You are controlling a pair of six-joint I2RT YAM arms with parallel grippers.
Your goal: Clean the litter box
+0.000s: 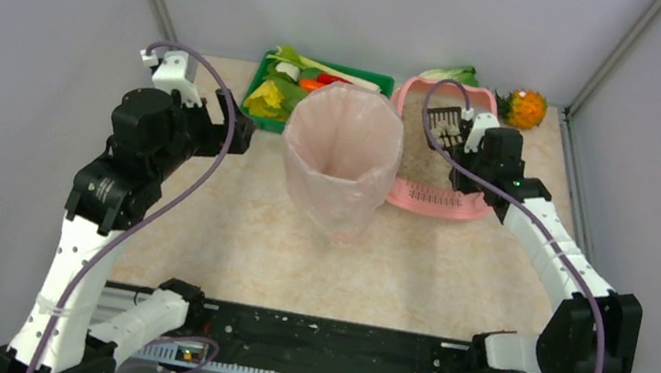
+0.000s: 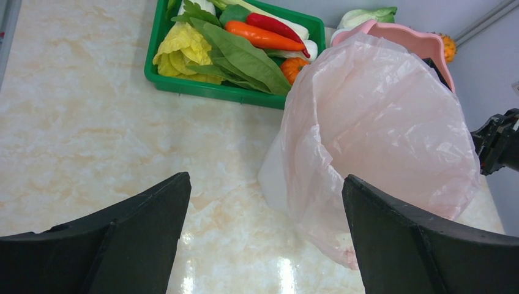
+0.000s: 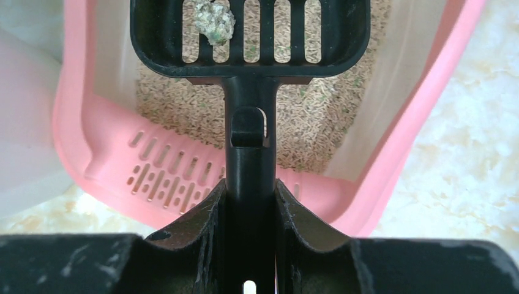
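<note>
Standing beside litter box (image 1: 435,204), scoop (image 1: 444,122): bag-lined bin (image 1: 341,148); vegetable tray (image 1: 380,80) behind.

On your left wrist view the bag-lined bin (image 2: 379,122) hides all of the litter box (image 2: 401,33) but its far rim. On your right wrist view the top edge cuts off the front of the scoop (image 3: 248,92).

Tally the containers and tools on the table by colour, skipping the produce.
Pink: 2 (litter box, bag-lined bin)
Green: 1 (vegetable tray)
Black: 1 (scoop)
Total: 4
</note>
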